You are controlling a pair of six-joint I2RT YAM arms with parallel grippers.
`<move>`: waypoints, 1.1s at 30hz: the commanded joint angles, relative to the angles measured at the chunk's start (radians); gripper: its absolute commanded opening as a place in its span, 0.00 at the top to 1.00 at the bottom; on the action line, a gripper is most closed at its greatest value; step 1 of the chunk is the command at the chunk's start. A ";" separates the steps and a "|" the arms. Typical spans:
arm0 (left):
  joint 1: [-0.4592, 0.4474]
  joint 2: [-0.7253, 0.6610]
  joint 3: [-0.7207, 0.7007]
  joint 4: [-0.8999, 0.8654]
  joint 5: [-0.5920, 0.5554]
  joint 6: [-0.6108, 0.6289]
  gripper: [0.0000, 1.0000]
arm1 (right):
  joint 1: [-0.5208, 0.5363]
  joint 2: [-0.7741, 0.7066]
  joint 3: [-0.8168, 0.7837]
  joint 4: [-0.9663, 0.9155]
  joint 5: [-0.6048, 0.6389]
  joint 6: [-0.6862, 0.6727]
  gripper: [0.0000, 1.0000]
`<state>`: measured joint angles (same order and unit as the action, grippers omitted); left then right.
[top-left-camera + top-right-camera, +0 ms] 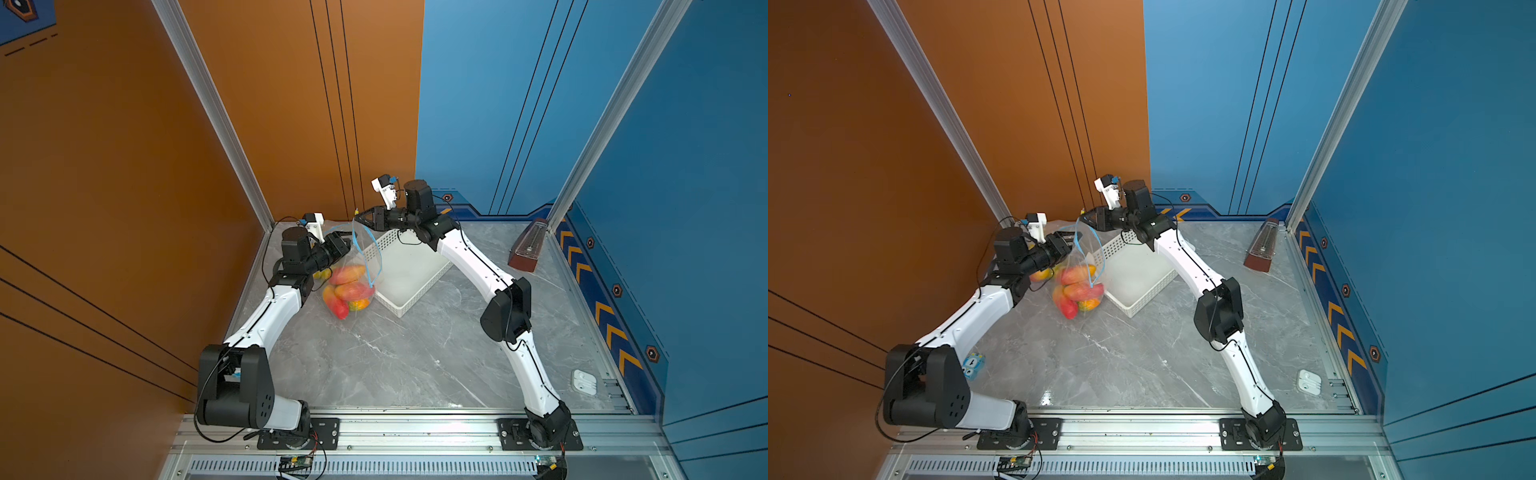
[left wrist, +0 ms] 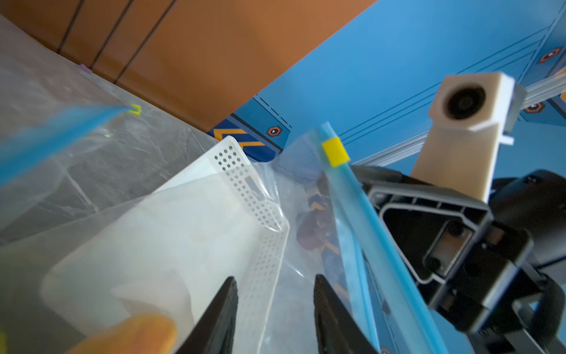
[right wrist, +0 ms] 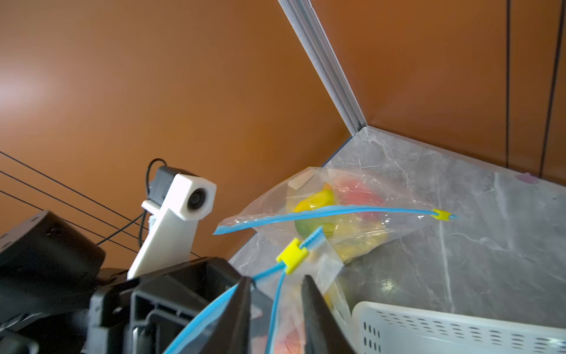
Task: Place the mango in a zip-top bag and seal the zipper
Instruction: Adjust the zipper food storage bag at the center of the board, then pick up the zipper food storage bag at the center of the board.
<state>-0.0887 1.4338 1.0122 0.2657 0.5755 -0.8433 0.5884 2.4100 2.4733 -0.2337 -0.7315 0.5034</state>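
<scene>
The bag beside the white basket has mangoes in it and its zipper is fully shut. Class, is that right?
No: the zipper is open, its blue strips apart in the right wrist view. The bag beside the basket does hold mangoes.

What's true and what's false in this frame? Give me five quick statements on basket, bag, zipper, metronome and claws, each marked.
1. The white basket is empty. True.
2. The clear bag holds several mangoes. True.
3. Its zipper is sealed end to end. False: the blue strips part beyond the yellow slider, so the mouth is open.
4. The metronome sits in the basket. False: it stands on the table, apart from the basket.
5. Both claws are clamped shut. False: the wrist views show the left claw and the right claw with jaws apart.
</scene>
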 commanded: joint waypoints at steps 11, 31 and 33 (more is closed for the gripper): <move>-0.114 -0.009 -0.052 0.021 -0.086 0.049 0.53 | -0.025 -0.152 -0.101 -0.197 0.010 0.143 0.12; -0.144 -0.037 -0.111 0.024 -0.061 0.065 0.55 | -0.017 -0.464 -0.623 -0.261 0.318 0.101 0.00; -0.148 -0.051 -0.126 0.024 -0.066 0.067 0.55 | -0.035 -0.485 -0.702 -0.164 0.253 0.144 0.00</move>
<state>-0.2245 1.4220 0.9112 0.2764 0.5125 -0.8001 0.5808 1.9762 1.8359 -0.4934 -0.4290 0.5999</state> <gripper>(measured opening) 0.448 0.998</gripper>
